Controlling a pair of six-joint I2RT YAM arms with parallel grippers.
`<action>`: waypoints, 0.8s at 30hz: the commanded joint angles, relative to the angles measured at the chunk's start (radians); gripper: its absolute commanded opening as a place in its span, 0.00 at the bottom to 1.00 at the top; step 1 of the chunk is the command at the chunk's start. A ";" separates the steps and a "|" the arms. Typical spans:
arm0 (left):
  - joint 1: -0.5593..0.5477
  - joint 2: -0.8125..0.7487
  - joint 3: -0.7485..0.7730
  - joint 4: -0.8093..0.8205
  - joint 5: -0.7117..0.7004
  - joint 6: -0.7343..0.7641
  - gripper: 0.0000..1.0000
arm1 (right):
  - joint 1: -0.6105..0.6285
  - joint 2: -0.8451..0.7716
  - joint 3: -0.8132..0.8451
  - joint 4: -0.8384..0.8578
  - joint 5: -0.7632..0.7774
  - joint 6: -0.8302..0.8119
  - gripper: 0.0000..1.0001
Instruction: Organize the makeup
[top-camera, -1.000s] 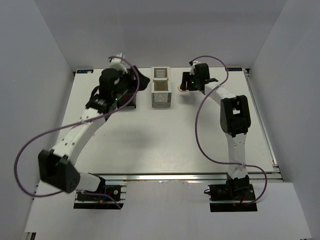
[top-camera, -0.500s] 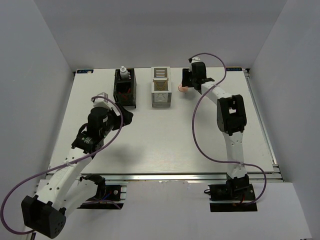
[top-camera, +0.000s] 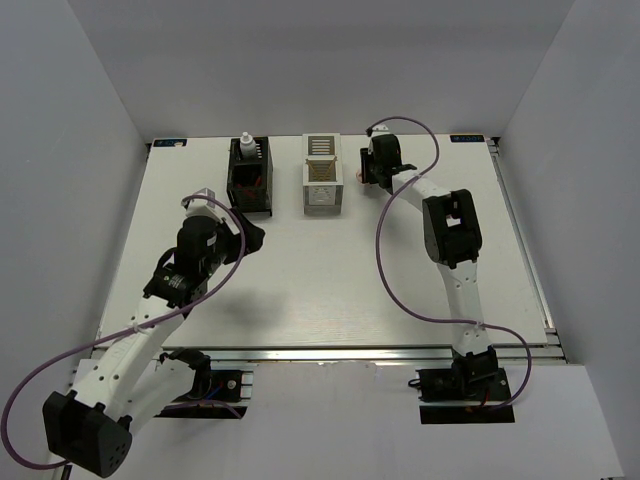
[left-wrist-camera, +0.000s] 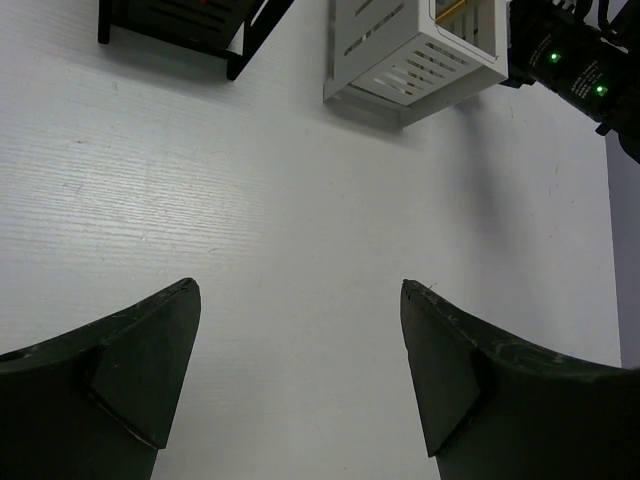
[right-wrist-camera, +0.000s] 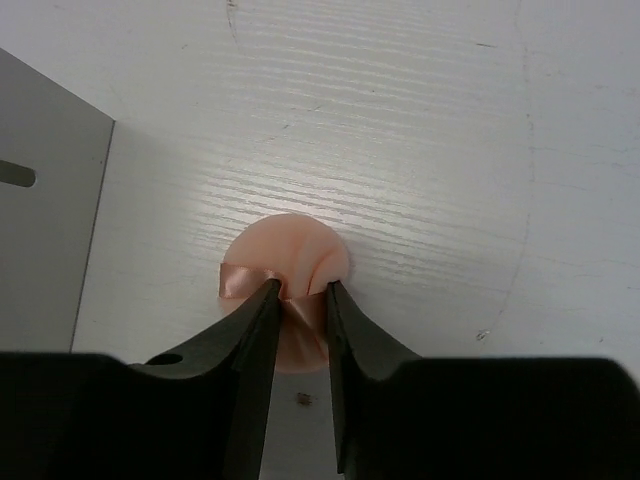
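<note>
A peach round disc with a satin ribbon lies on the white table. My right gripper is closing on its middle fold and ribbon. In the top view the right gripper is at the back, just right of the white slatted box. A small white bottle stands at the back of the black slatted box. My left gripper is open and empty above bare table; in the top view it is in front of the black box. Tubes, sticks and the green disc are not discernible.
The white slatted box and black box stand side by side at the back. A grey wall is close on the left of the peach disc. The right wrist shows beside the white box.
My left arm pulled back from the black box to mid-table, leaving the white bottle standing there. My right gripper shifted left towards the white box, over the peach disc.
</note>
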 joint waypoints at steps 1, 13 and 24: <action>0.002 -0.031 -0.013 -0.022 -0.026 -0.008 0.91 | 0.003 -0.005 -0.011 0.020 0.016 -0.027 0.26; 0.001 -0.070 -0.071 0.001 -0.029 -0.051 0.91 | -0.034 -0.174 -0.075 0.069 -0.198 0.006 0.00; 0.001 -0.096 -0.129 0.033 -0.017 -0.074 0.91 | 0.018 -0.312 -0.034 0.241 -0.188 0.045 0.00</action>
